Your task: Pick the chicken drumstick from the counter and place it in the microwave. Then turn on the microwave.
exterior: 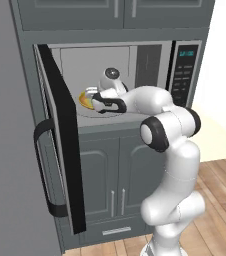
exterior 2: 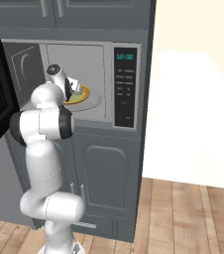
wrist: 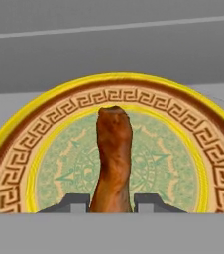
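- You have the chicken drumstick (wrist: pixel 113 158), a long reddish-brown piece of meat with a rough, mottled surface and a rounded knob at its far end, standing up between the two dark fingertips (wrist: pixel 77 202) in the hand view.
- Your gripper (wrist: pixel 112 203) is clamped on the drumstick's near end; each tip presses against one side of the meat.
- Look behind the drumstick and you see the round yellow plate (wrist: pixel 193 129), with a bright yellow rim, a brown band of angular key pattern and a pale green centre with a faint star-like motif. Whether the meat touches the plate you cannot tell.
- That plate lies on the floor inside the large silver-grey built-in microwave (exterior: pixel 150 55), and your hand reaches into the cavity over it in both base views.
- The microwave's black window door (exterior: pixel 60 135) with its dark curved handle (exterior: pixel 42 170) stands swung wide to the left.
- The black keypad with teal display (exterior 2: pixel 125 84) sits right of the cavity.
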